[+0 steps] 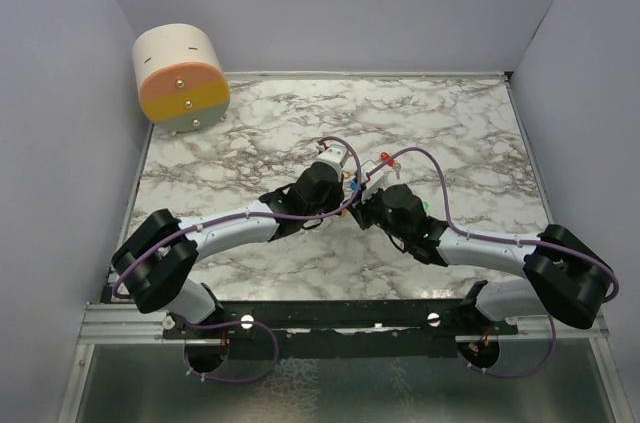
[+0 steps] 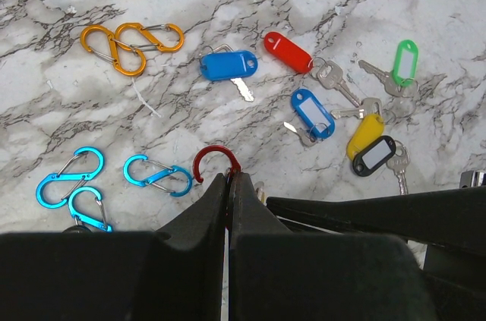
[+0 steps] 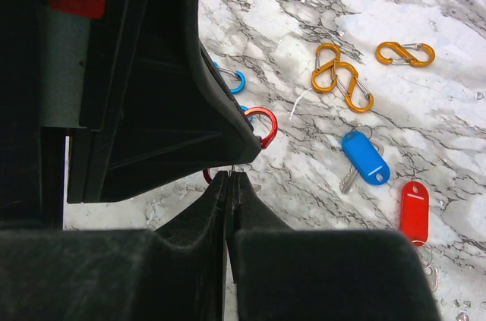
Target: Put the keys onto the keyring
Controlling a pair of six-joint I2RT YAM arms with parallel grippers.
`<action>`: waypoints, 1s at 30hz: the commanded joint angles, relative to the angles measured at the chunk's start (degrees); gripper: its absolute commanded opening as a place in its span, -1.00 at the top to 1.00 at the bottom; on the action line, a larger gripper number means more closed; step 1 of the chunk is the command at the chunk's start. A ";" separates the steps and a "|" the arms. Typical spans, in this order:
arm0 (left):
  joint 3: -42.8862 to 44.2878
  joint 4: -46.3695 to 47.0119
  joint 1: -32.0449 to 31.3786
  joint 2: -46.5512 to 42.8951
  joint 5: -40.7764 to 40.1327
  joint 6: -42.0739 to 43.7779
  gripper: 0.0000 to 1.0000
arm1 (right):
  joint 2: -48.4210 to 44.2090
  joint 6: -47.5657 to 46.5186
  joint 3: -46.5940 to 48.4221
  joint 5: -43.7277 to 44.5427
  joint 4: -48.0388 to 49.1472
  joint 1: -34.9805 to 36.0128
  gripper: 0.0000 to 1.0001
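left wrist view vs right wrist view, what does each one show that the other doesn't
Only the left wrist view: the green-tagged metal key, the yellow plastic tag, the black plastic tag. Both: the shut right claw, the red metal clip gripped in the shut left claw, the orange figure-eight metal clips, the blue plastic-tagged key, the red plastic tag.
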 commanded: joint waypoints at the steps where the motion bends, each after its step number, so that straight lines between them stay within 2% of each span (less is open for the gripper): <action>1: 2.25 1.25 -0.52 0.16 -0.51 0.29 1.00 | -0.21 -0.95 1.09 -1.70 1.40 0.42 0.98; 25: 4.66 -0.40 -0.44 1.01 -4.00 0.08 1.00 | -1.96 -0.51 0.40 -1.08 0.32 0.45 0.98; 26: 4.68 -0.62 -0.44 0.95 -4.22 -0.06 0.94 | -2.07 -0.44 0.46 -0.93 0.21 0.45 0.98; 28: 4.68 -0.92 -0.45 0.80 -5.14 -0.47 0.55 | -2.24 -0.27 0.42 -0.67 0.11 0.45 0.98; 30: 4.61 -1.26 -0.49 0.40 -6.13 -0.88 0.32 | -2.27 -0.16 0.47 -0.28 -0.18 0.45 0.98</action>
